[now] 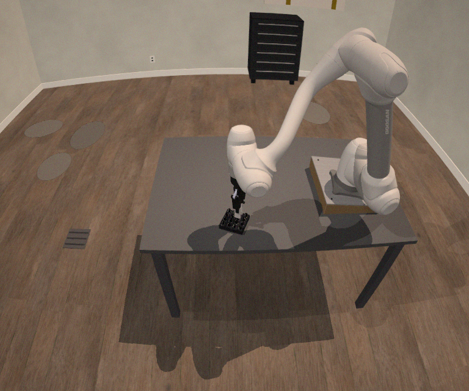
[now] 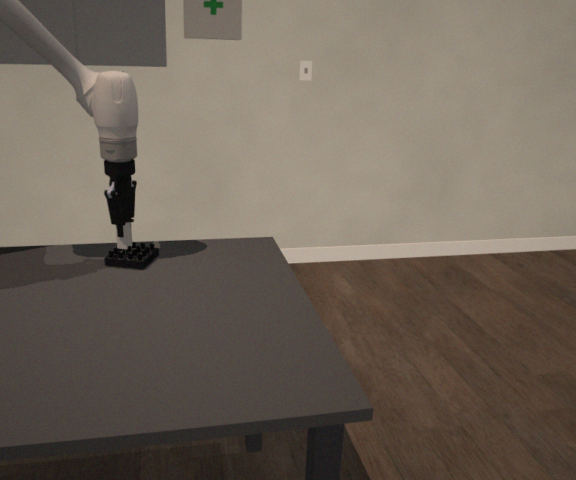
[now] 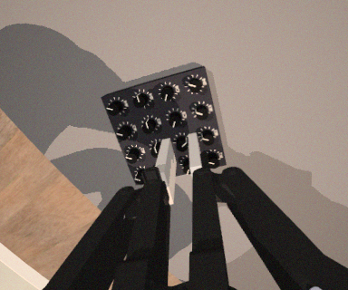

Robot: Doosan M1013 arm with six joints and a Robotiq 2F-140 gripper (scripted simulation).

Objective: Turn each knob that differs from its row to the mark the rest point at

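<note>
Standing on the dark grey rectangular desk (image 1: 184,176), near its front edge, is the small black square knob box (image 1: 234,220). White jointed arm (image 1: 311,92) reaches down over it. Black two-finger claw (image 3: 180,166) is narrowed with a slim gap, pinching nothing, tips just above the knobs.

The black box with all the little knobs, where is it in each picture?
Top view: the knob box sits near the table's front edge, left of middle, under the gripper.
Exterior view: far left on the table, near its far edge.
Wrist view: middle of the picture, just beyond the fingertips.
Shared landmark: the gripper right above the box.
</note>
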